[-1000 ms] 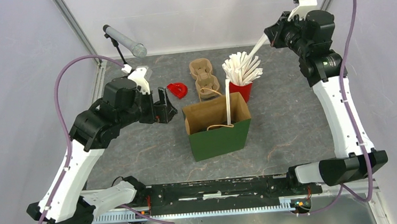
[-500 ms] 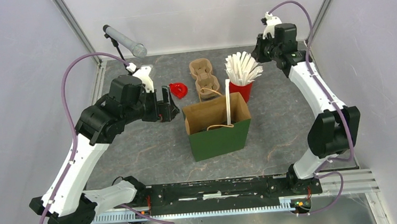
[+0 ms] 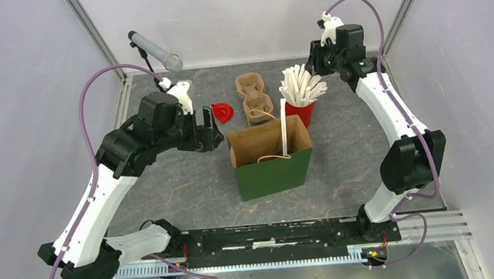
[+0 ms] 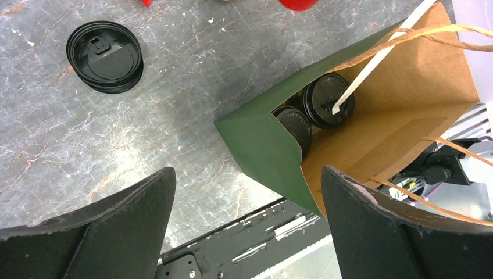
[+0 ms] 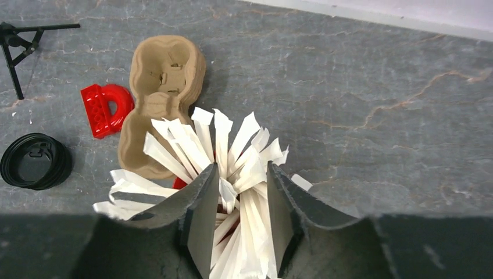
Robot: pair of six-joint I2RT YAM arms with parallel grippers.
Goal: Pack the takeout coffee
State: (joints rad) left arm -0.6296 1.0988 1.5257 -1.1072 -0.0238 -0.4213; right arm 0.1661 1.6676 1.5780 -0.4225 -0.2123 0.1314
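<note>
Evidently the right claw (image 5: 241, 168) is hovering over the red cup (image 3: 301, 113) at the far side of the counter (image 3: 358, 151). Its fingers are standing part-spread and straddling the tips of the wrapped straws (image 5: 232, 139), and it is pinching nothing that I can make out. My reading is that it is lining up to draw out another straw.

The green bag (image 3: 275, 170) is standing upright and open near the middle of the counter. It is already carrying two lidded cups (image 4: 325, 99), and only one of them is wearing an upright straw (image 3: 284, 126).

The left claw (image 4: 247, 174) is hanging just left of the bag's mouth with its fingers spread wide and empty. It is probably waiting there to steady the bag or keep it open while the other arm is working.

The overhead view is giving the layout. It is showing the cup of straws beyond the bag and the pulp carrier (image 3: 254, 97) to the left of that cup. The bag's inside is mostly hiding from it, though, with only the straw and the handles showing.

The left wrist view is looking down into the bag and revealing the two black-lidded cups sitting side by side. It is also catching a stack of black lids (image 4: 104, 56) on the counter, which the overhead view is not showing.

The right wrist view is showing how the fingers are bracketing the straws. It is also taking in the carrier and a small red piece (image 5: 104, 110) beside it.
</note>
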